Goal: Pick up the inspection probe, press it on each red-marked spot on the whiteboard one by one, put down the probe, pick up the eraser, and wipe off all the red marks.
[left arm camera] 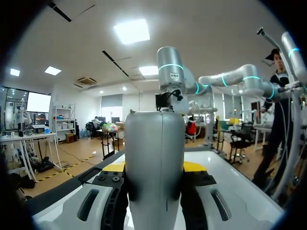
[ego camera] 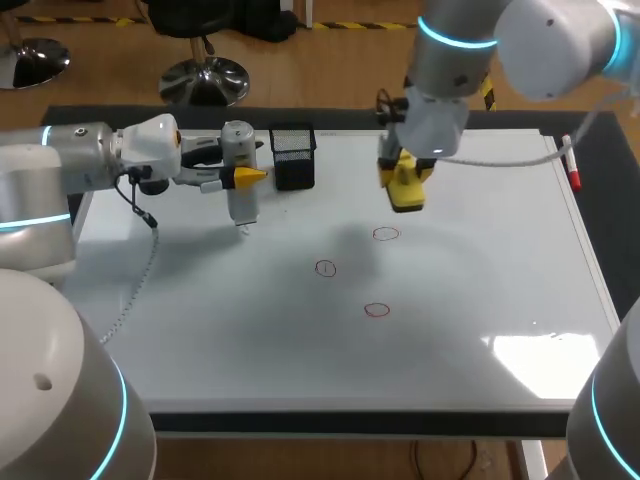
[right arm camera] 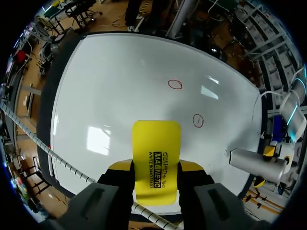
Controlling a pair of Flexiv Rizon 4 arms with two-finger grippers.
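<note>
gripping the probe (ego camera: 242, 203) in left jaws, eraser (right arm camera: 157, 153) in right jaws

Robotics laboratory: two robot arms with glowing cyan joint rings, the left arm (ego camera: 60, 170) and the right arm (ego camera: 470, 40), over a whiteboard (ego camera: 250, 340) tabletop with a black mesh holder (ego camera: 293, 157) and a marker (ego camera: 572, 172).

The whiteboard (ego camera: 300, 350) is glossy white with a pale frame, on a dark grey counter (ego camera: 610, 170). Three thin red rings (ego camera: 377, 310) sit near its middle. The probe (ego camera: 240, 170) is silver-grey. The eraser (ego camera: 405, 190) is bright yellow with black lettering. At the board's 11 o'clock the mesh holder (ego camera: 293, 157) is black, and at 2 o'clock the marker (ego camera: 573, 175) is red and white. The left arm (ego camera: 60, 170) and right arm (ego camera: 560, 40) are silver-white with glowing cyan bands
</note>
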